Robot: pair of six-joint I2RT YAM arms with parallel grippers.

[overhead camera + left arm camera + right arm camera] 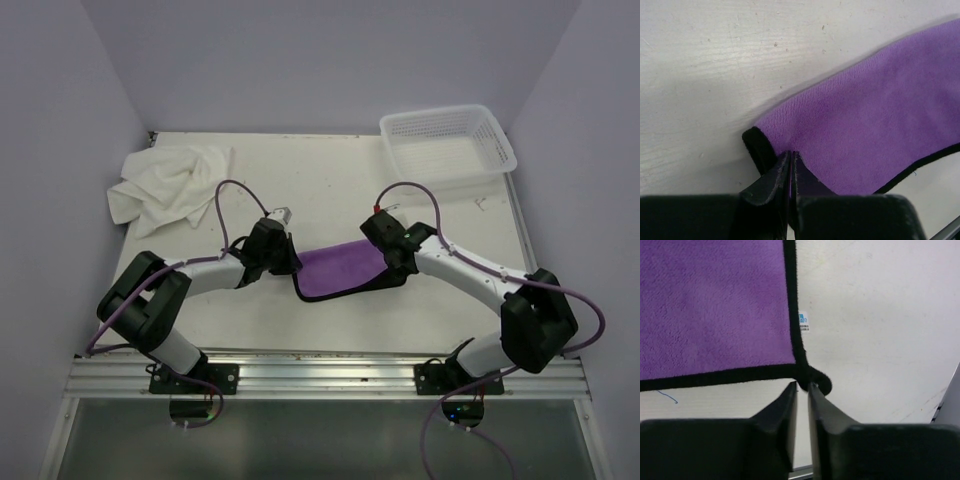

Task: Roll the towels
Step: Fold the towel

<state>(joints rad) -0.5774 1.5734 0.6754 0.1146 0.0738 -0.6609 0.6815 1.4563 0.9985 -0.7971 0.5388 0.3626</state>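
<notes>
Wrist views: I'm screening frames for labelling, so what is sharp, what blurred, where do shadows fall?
Left wrist: the small purple cloth with dark edging is sharp, the left claw dark and blurred, a soft shadow along the cloth's edge. Right wrist: cloth weave crisp, right claw blurred.

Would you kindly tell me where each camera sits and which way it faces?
Top external: above, behind the bases, looking down on the table; both arms show, with left gripper and right gripper.
Left wrist: on the left wrist, looking past its own fingers at a purple towel corner.
Right wrist: on the right wrist, looking past its fingers at another corner.
Shared: all three show the purple towel.
</notes>
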